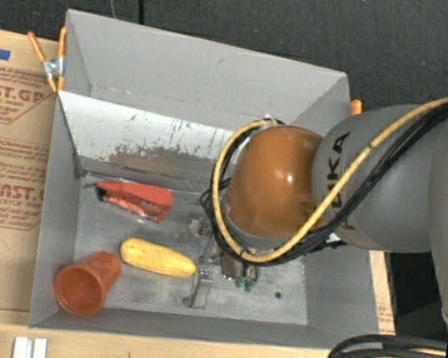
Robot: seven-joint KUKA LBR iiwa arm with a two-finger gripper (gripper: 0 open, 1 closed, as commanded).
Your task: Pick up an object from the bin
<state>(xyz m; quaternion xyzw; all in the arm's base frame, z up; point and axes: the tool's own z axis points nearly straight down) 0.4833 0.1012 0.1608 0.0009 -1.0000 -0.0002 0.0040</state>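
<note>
My gripper (199, 290) reaches down near the bin's front wall, just below the orange dome, one finger showing against the floor. A yellow corn-cob-shaped thing (157, 258) lies on its side right beside it, its right end close to the finger. To the left, in the front left corner, an orange cup (87, 282) lies tipped over with its mouth toward the front. A red packet (135, 199) lies flat further back, left of the dome.
The arm and its dome with looped cables cover the bin's right half. The bin's sloped back wall rises behind the red packet.
</note>
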